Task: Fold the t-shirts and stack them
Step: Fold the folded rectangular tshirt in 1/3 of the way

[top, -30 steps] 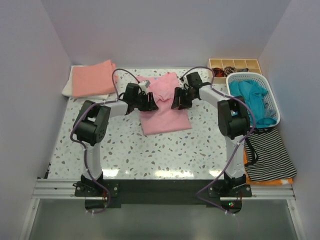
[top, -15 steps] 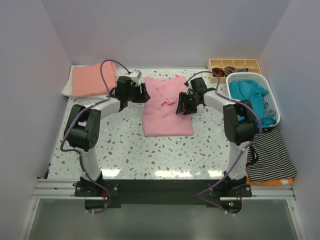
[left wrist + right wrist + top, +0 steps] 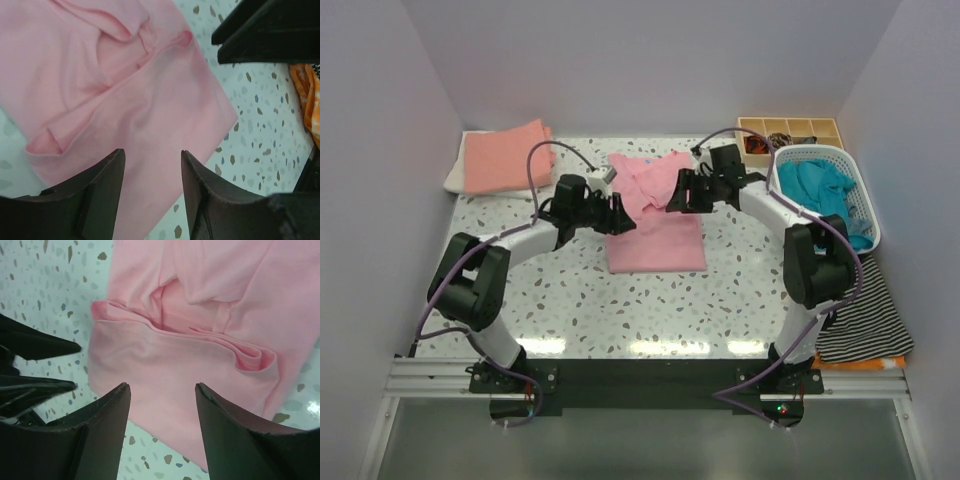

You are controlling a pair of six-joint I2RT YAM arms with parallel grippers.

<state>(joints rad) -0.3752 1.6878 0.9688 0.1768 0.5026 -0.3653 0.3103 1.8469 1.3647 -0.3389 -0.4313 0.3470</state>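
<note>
The light pink t-shirt (image 3: pixel 655 215) lies partly folded in the middle of the table, its near half a flat rectangle and its far half rumpled. It also shows in the left wrist view (image 3: pixel 125 95) and the right wrist view (image 3: pixel 200 340). My left gripper (image 3: pixel 623 219) is open and empty just above the shirt's left edge (image 3: pixel 152 152). My right gripper (image 3: pixel 677 197) is open and empty above the shirt's right side (image 3: pixel 162 385). A folded salmon-orange t-shirt (image 3: pixel 503 156) lies on a white one (image 3: pixel 455 178) at the back left. A teal t-shirt (image 3: pixel 825 195) fills the basket.
A white laundry basket (image 3: pixel 865 205) stands at the right edge. A wooden compartment tray (image 3: pixel 790 128) sits behind it. A black-and-white striped garment (image 3: pixel 860 310) lies over an orange one at the near right. Grey walls close the table on three sides.
Both grippers have risen above the pink shirt. The left gripper moved toward the near side and right along the shirt's left edge; the right moved toward the far side.
</note>
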